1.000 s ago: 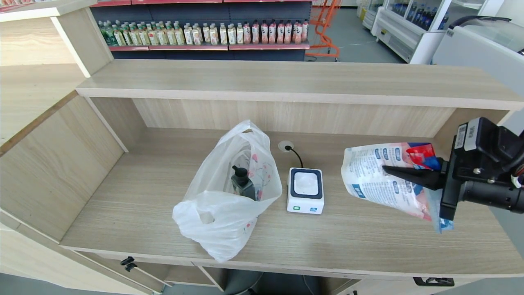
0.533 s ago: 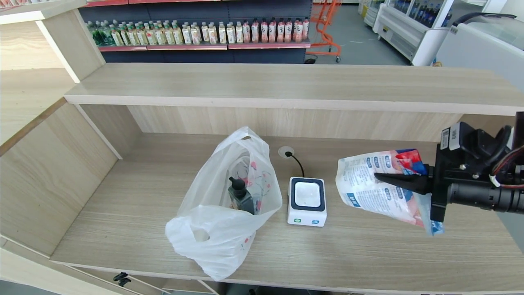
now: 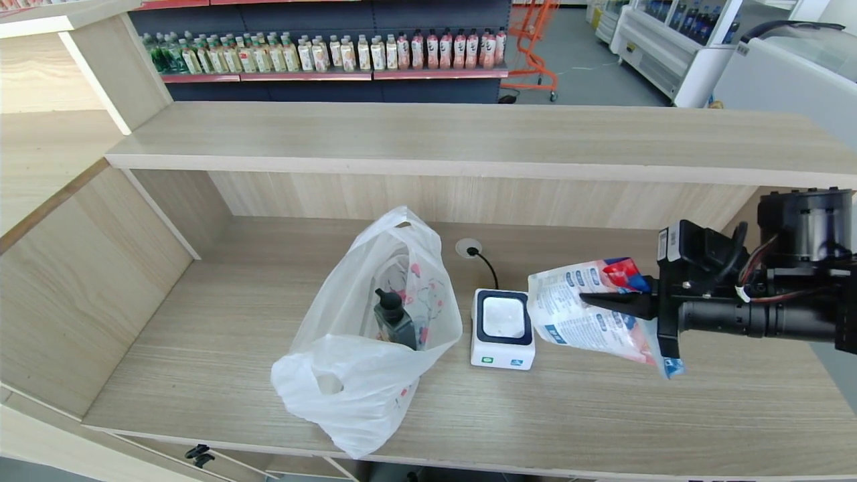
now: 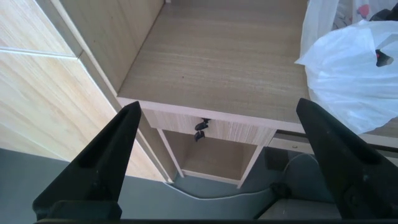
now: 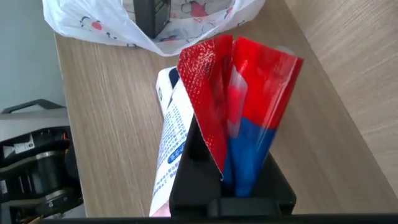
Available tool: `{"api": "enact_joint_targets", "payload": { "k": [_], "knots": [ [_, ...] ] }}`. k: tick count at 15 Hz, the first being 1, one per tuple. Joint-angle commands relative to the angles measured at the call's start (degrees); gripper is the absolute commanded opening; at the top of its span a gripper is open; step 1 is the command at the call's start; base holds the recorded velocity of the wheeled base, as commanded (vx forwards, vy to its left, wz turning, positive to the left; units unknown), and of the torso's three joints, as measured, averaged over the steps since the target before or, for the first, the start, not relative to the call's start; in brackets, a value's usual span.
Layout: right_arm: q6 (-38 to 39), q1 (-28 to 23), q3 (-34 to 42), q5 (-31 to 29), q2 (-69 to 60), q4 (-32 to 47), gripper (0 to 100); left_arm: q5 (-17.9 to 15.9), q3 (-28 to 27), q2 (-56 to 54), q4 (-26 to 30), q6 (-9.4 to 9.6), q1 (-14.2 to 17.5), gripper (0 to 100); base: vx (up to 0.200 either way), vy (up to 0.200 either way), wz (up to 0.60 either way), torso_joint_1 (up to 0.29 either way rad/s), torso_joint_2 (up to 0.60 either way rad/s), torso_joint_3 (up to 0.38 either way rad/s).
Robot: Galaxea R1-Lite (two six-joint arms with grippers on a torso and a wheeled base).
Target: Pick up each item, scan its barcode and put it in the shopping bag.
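Pouch (image 3: pixel 576 318) | clamped in right tool (image 3: pixel 599 304), just at 3 o'clock of scanner (image 3: pixel 502 321) | step: scanning, I judge | next: I turn its barcode onto the window, then shopping bag (image 3: pixel 361 365) at 9 o'clock | left tool (image 4: pixel 217 104) spread, empty.

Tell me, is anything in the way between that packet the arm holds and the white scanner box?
Nothing visible. The packet, clamped in the right gripper, hangs just beside the scanner, only open air between.

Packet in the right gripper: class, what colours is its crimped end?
The packet ends in red and blue; the right wrist view shows it best.
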Motion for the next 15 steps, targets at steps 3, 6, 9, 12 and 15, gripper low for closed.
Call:
{"api": "enact_joint_targets", "payload": {
  "k": [3, 6, 9, 12, 15],
  "knots": [
    [-1.28, 1.33, -6.85, 1.57, 8.45, -0.34, 0, 0.03, 0.0, -0.02, 0.01, -0.01, 0.01, 100, 0.0, 0.0, 0.0, 0.0, 0.0, 0.0],
    [-4.97, 1.6, -10.1, 3.77, 12.58, -0.43, 0, 0.03, 0.0, -0.02, 0.01, -0.01, 0.01, 100, 0.0, 0.0, 0.0, 0.0, 0.0, 0.0],
    [-6.46, 1.86, -11.68, 4.56, 15.57, -0.43, 0, 0.03, 0.0, -0.02, 0.01, -0.01, 0.01, 100, 0.0, 0.0, 0.0, 0.0, 0.0, 0.0],
    [-7.61, 2.21, -13.17, 4.65, 18.91, -3.24, 0, 0.03, 0.0, -0.02, 0.01, -0.01, 0.01, 100, 0.0, 0.0, 0.0, 0.0, 0.0, 0.0],
    [-7.43, 2.83, -15.63, 4.65, 20.93, -4.39, 0, 0.03, 0.0, -0.02, 0.01, -0.01, 0.01, 100, 0.0, 0.0, 0.0, 0.0, 0.0, 0.0]
  ]
}}
